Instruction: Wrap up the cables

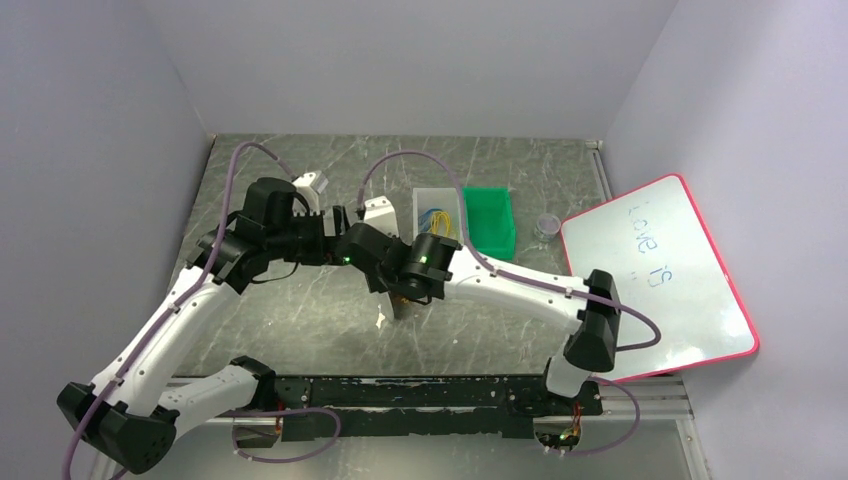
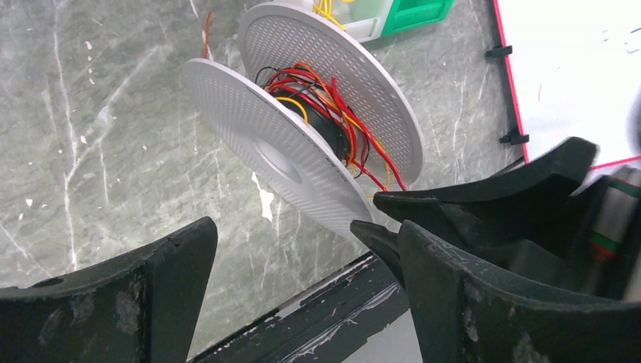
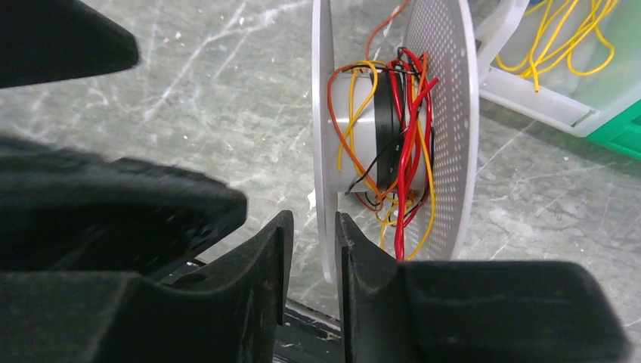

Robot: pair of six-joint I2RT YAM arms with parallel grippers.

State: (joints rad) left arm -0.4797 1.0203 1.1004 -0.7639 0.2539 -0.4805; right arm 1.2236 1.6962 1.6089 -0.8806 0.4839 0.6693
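Red, orange, yellow cables (image 3: 393,151) around spool core

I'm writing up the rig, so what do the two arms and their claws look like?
Both arms have white link shells with black joint housings; a thin purple hose runs along each, looping free near the bases. Green lights glow at the wrists. The left claw and right claw have matte black, scuffed, curved fingers.
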